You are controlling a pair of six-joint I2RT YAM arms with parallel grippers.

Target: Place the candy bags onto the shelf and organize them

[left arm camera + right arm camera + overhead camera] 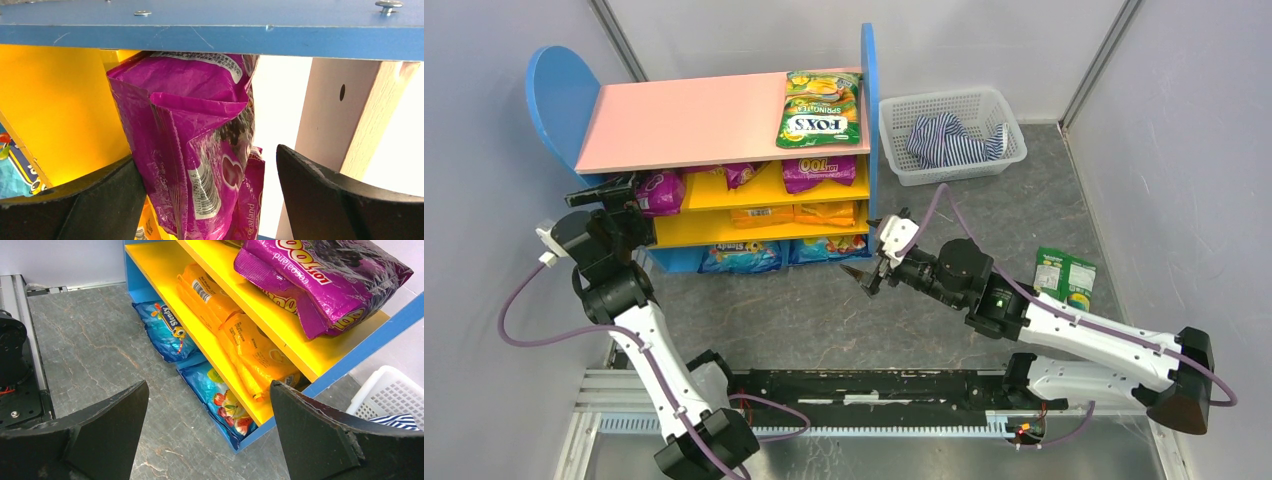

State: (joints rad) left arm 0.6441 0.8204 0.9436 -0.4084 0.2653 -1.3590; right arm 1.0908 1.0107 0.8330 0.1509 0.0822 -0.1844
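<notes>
Overhead, left tool (624, 190) partly covers purple grape bag (662, 192).

We read "FOX'S" on the green bag (821, 108), "cocoaland" on the purple bag (320, 280), and "Stendy" on the blue bag (167, 332).

The left arm (639, 340) is raised from its base and bent at the elbow, and the left gripper (627, 190) is held level, pointed forward into the shelf, with its fingers (325, 195) spread apart. The right arm (1074, 325) is stretched low across to the left, and the right gripper (861, 277) is carried forward with its fingers (320, 440) opened wide.
</notes>
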